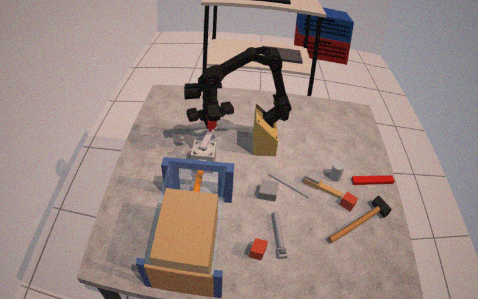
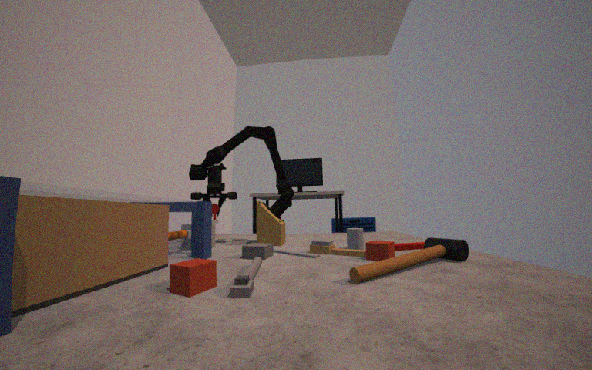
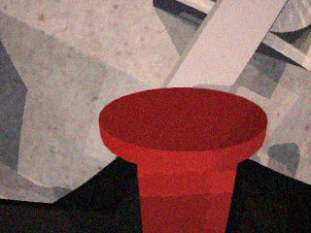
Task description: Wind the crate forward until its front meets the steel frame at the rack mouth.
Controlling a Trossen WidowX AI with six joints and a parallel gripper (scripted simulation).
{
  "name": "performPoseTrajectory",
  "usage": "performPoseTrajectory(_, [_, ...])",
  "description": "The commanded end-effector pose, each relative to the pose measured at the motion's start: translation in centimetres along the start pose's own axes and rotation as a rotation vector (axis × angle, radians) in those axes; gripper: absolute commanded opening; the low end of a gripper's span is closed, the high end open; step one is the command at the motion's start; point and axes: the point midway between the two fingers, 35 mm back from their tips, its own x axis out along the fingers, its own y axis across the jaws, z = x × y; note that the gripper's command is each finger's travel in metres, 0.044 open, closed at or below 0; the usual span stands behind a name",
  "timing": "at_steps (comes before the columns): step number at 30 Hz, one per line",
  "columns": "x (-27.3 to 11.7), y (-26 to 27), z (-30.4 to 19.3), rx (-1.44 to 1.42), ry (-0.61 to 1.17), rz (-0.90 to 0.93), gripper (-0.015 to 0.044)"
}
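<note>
The tan crate (image 1: 187,225) (image 2: 95,243) sits flat in the clear-panelled cubby, with a gap between its front and the blue frame (image 1: 229,183) (image 2: 201,231) at the mouth. An orange strap (image 1: 198,180) (image 2: 178,235) runs from its front towards the winch (image 1: 203,157), a pale square housing beyond the frame. The white crank arm (image 1: 206,139) (image 3: 225,44) reaches from the winch top to an upright red knob (image 1: 211,125) (image 2: 214,210) (image 3: 185,121). My gripper (image 1: 211,123) (image 2: 215,208) is shut on that knob, on the side away from the crate. The key is hidden.
The yellow arm mount (image 1: 264,141) (image 2: 270,229) stands right of the winch. Farther right lie a grey block (image 1: 268,190), a thin rod (image 1: 289,185), a grey bar tool (image 1: 277,230), red blocks (image 1: 258,248) (image 1: 348,201), a mallet (image 1: 354,224), a grey cylinder (image 1: 337,171) and a red bar (image 1: 373,180).
</note>
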Motion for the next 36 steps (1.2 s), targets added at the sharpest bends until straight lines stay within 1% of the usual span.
performPoseTrajectory(1, [0.0,-1.4,-0.4,-0.006,0.001,-0.026,0.0000])
performPoseTrajectory(14, [-0.1,-3.3,-1.0,-0.007,0.002,-0.028,0.0000])
performPoseTrajectory(18, [-0.1,-4.8,-1.1,-0.007,0.002,-0.029,0.0000])
performPoseTrajectory(36, [-0.3,-7.5,-0.8,-0.008,0.002,-0.031,0.0000])
